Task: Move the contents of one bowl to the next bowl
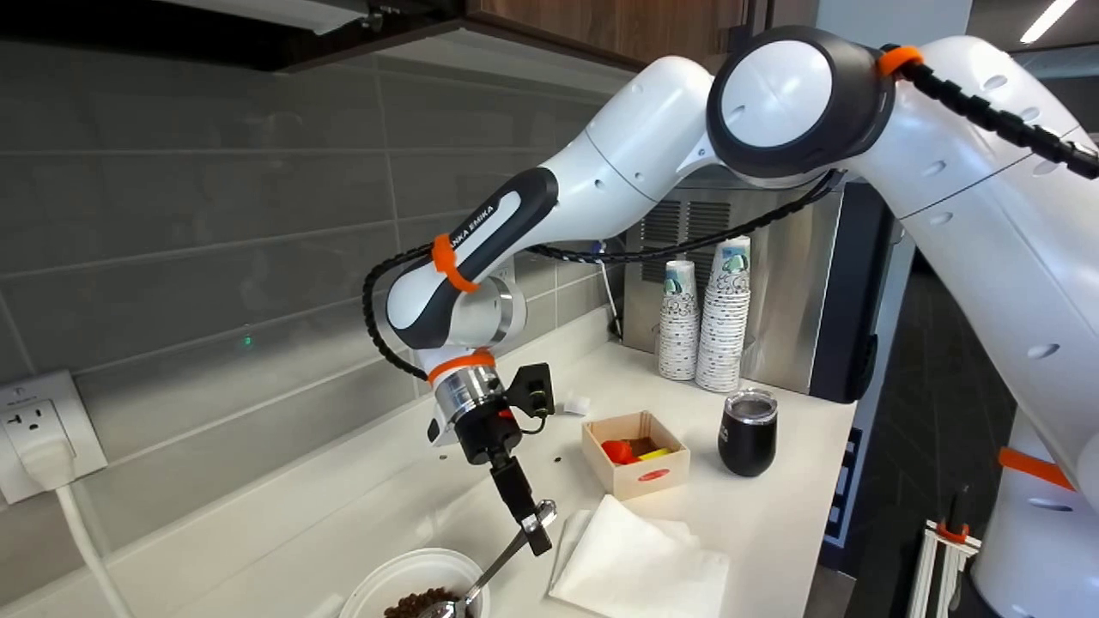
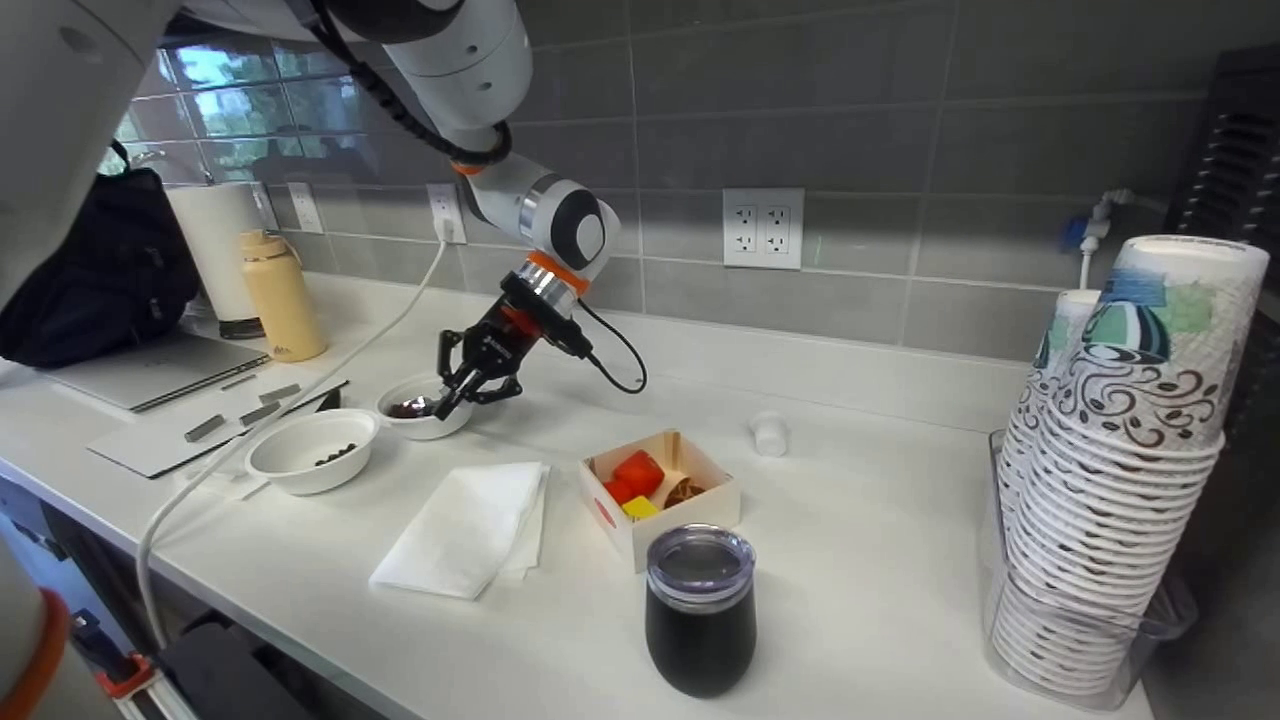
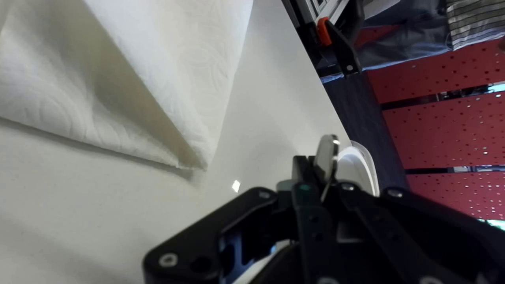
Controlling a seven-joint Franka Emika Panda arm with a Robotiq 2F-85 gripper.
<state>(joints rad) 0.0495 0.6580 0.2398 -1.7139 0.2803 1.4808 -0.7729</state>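
Observation:
My gripper (image 1: 537, 536) is shut on a metal spoon (image 1: 502, 558). The spoon slants down, with its head inside a white bowl (image 1: 403, 566) holding dark brown bits (image 1: 415, 602). This bowl stands near the wall, and in an exterior view the gripper (image 2: 455, 400) is at the bowl's rim (image 2: 425, 430). I cannot tell whether the spoon head carries bits. Another white bowl (image 2: 300, 475) stands closer to the counter's front edge, with a few dark bits (image 2: 335, 455) in it. In the wrist view the spoon handle (image 3: 326, 157) sticks out of the jaws (image 3: 311, 167), beside part of a white bowl (image 3: 371, 167).
A white cable (image 2: 225, 450) runs across the counter by the front bowl. A folded paper towel (image 2: 465, 530), wooden box (image 2: 640, 530) and black tumbler (image 2: 700, 630) stand nearby. A laptop (image 2: 150, 365) and yellow bottle (image 2: 282, 300) lie beyond. A tiled wall (image 2: 780, 300) runs behind.

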